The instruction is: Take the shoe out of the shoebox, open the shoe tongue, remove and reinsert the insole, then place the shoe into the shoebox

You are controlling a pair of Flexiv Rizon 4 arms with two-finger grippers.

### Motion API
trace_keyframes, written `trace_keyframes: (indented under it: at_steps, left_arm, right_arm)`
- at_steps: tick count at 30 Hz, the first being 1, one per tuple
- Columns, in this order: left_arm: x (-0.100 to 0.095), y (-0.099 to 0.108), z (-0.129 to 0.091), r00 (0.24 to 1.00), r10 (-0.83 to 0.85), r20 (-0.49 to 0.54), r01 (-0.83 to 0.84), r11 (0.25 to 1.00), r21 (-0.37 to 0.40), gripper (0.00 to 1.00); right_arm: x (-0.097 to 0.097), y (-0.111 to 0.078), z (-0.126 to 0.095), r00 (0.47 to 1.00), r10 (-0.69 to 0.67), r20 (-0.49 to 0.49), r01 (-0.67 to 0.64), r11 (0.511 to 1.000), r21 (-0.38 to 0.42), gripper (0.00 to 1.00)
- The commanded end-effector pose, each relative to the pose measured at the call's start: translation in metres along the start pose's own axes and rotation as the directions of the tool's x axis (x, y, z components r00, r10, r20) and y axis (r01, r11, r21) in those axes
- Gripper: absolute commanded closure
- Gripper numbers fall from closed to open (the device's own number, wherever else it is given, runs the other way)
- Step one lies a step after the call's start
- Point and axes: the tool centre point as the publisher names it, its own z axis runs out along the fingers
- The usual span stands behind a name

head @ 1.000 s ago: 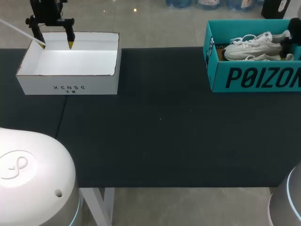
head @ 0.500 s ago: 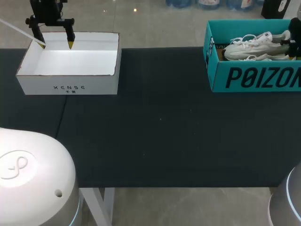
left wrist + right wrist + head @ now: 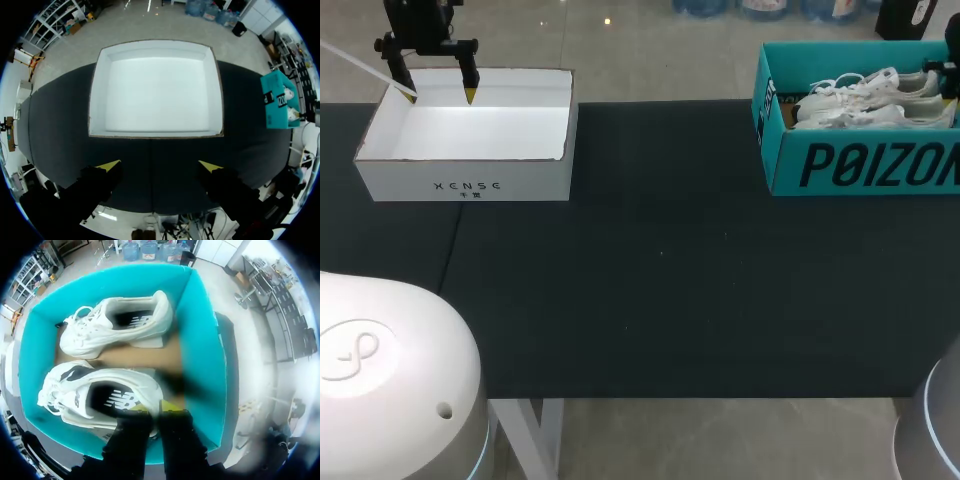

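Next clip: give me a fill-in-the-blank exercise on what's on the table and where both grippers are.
The teal shoebox holds ___ white shoes. The white box ahead of the left gripper is ___ inside. The left gripper's fingers stand ___. The right gripper sits at the ___ end of the nearer shoe.
Missing words: two; empty; open; heel.
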Motion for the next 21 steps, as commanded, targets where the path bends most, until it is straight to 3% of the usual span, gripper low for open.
trace_keyframes:
  at_steps: [1, 7, 12, 15, 21]
  left_arm:
    - [0.0, 0.0, 0.0, 1.0, -0.001, 0.002, 0.001, 1.0, -0.001, 0.0]
    - [0.0, 0.0, 0.0, 1.0, -0.001, 0.002, 0.001, 1.0, -0.001, 0.0]
    - [0.0, 0.0, 0.0, 1.0, -0.001, 0.002, 0.001, 1.0, -0.001, 0.0]
    - [0.0, 0.0, 0.0, 1.0, -0.001, 0.002, 0.001, 1.0, -0.001, 0.0]
    - [0.0, 0.0, 0.0, 1.0, -0.001, 0.002, 0.001, 1.0, -0.001, 0.0]
  right_arm:
    - [0.004, 0.002, -0.035, 1.0, 0.013, 0.011, -0.013, 1.0, -0.029, 1.0]
    - [0.0, 0.012, -0.093, 0.998, 0.056, -0.001, -0.056, 0.994, -0.099, 1.0]
    - [0.002, 0.002, -0.136, 0.997, 0.068, -0.02, -0.07, 0.991, -0.114, 1.0]
    - [0.009, -0.017, -0.163, 0.998, 0.063, -0.032, -0.066, 0.99, -0.127, 1.0]
    - [0.035, -0.063, -0.194, 0.999, 0.028, -0.032, -0.032, 0.987, -0.157, 1.0]
